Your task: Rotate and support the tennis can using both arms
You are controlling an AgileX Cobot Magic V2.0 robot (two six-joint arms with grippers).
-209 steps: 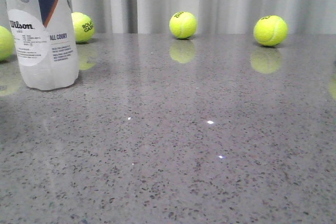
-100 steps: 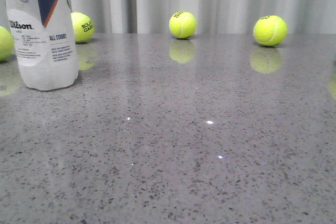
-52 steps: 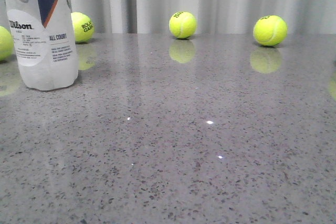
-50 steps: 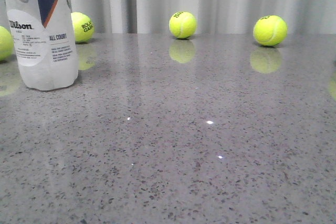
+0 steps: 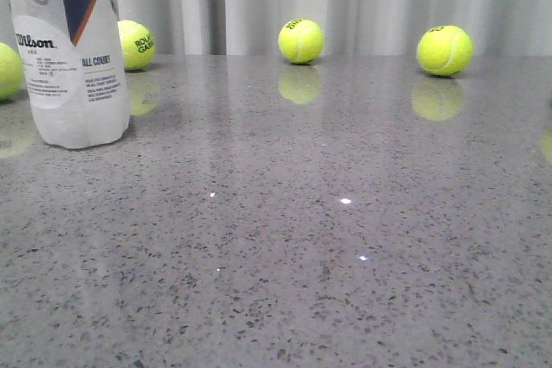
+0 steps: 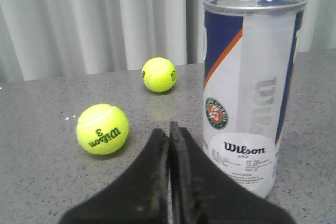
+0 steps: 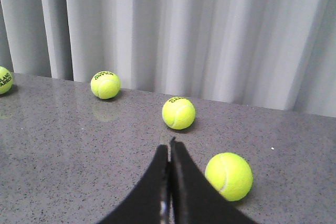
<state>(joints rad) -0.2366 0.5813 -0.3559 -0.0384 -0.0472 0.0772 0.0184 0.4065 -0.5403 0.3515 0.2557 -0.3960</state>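
On a polished grey speckled table [image 5: 345,239], the tennis can [image 5: 71,49] stands upright at the far left of the front view, its top cut off by the frame. It is a whitish tube with a navy panel, an orange stripe and a Wilson label, and nothing touches it. No arm shows in the front view.

From the left wrist view, the same can stands upright with its silver rim on top and a round emblem above the Wilson name. The left claw [image 6: 169,129] sits low beside it, apart from it, its two black fingers pressed together with nothing between them. Two tennis balls lie on the table here: one printed "Wilson 3" [image 6: 102,128] nearer, another [image 6: 159,74] farther back by the pale curtain [image 6: 79,19].

The right claw [image 7: 169,148] is likewise closed tight, holding nothing, with no can in its view. Around it lie four yellow-green balls: one just beside the fingers [image 7: 228,176], one ahead [image 7: 178,113], one farther off [image 7: 105,85], one cut off at the left edge.

Across the front view, more balls rest along the table's back edge.
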